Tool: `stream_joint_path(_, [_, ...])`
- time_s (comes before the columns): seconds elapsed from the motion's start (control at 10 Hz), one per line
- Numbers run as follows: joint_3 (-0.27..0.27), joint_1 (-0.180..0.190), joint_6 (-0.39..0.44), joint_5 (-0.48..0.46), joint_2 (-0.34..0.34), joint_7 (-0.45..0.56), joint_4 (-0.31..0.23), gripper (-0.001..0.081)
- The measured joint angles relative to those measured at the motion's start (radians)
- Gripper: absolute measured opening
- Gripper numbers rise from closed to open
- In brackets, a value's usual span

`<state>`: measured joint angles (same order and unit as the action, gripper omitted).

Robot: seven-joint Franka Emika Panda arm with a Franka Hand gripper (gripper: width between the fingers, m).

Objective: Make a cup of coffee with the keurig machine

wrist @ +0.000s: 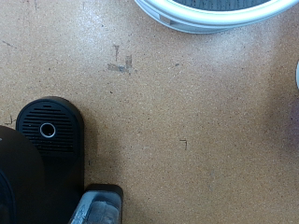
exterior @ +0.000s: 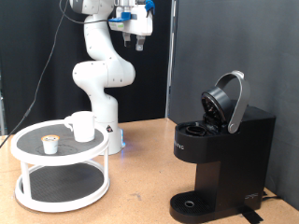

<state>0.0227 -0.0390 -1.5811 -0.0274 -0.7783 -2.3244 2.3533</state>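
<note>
The black keurig machine (exterior: 224, 154) stands on the wooden table at the exterior view's right, with its domed lid (exterior: 227, 101) hinged up and open. The white cup (exterior: 82, 126) sits on the top tier of a round white stand (exterior: 28, 140) at the exterior view's left, next to a small brown-topped pod (exterior: 50, 144). My gripper (exterior: 138, 39) hangs high above the table between the stand and the machine, with nothing seen in it. In the wrist view the machine's round drip base (wrist: 47, 131) and the stand's rim (wrist: 206, 17) show far below; no fingers appear there.
The white arm's base (exterior: 105, 112) stands behind the stand. A dark curtain backs the scene. Bare wooden table (wrist: 196, 121) lies between the stand and the machine. The table's top runs past the exterior view's bottom.
</note>
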Motion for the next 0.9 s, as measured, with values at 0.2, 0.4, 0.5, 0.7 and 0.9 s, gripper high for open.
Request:
stream_joint_path(0.2, [-0.012,-0.002,0.002,0.001,0.0,0.024,0.0,0.0734])
stream_joint_path(0.4, [-0.053,-0.012,0.005,0.049,0.0,0.097,-0.001,0.0734])
stream_joint_path(0.5, [-0.084,-0.019,0.005,0.078,0.002,0.152,-0.003,0.0734])
stream_joint_path(0.7, [-0.143,-0.03,0.004,0.13,0.018,0.24,-0.014,0.0734])
stream_joint_path(0.9, [-0.155,-0.033,0.003,0.136,0.03,0.258,-0.019,0.0734])
